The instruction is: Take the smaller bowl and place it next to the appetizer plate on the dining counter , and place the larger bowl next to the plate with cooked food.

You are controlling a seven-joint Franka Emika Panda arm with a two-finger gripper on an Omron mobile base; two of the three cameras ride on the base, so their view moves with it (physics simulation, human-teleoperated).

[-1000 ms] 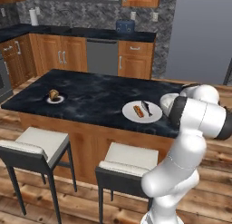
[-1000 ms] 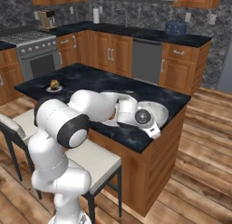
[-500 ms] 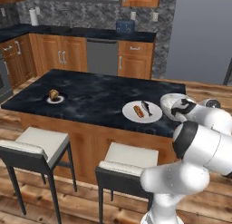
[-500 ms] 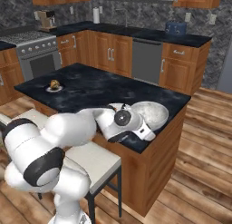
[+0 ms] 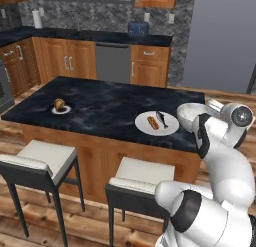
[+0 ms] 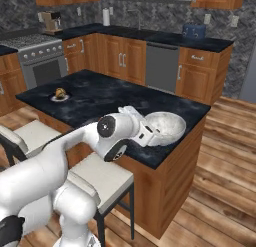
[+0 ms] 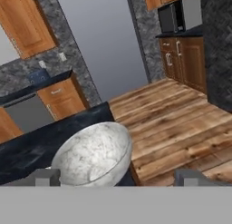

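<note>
Larger bowl (image 5: 192, 115) set down on the bench (image 5: 100, 98), just beside the plate with cooked food (image 5: 157, 122), near the bench's end. Jaws spread wide, gripping nothing, bowl at one side of them. Next: lift clear without nudging the rim

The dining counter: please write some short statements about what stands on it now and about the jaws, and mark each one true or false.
1. The larger bowl stands on the dining counter near its corner. True.
2. The larger bowl lies upside down. False: it stands upright, its hollow facing up.
3. The plate with cooked food is beside the larger bowl. True.
4. The appetizer plate touches the plate with cooked food. False: they are far apart, toward opposite ends of the counter.
5. The jaws of the gripper are shut on the bowl's rim. False: they stand open and hold nothing.
</note>
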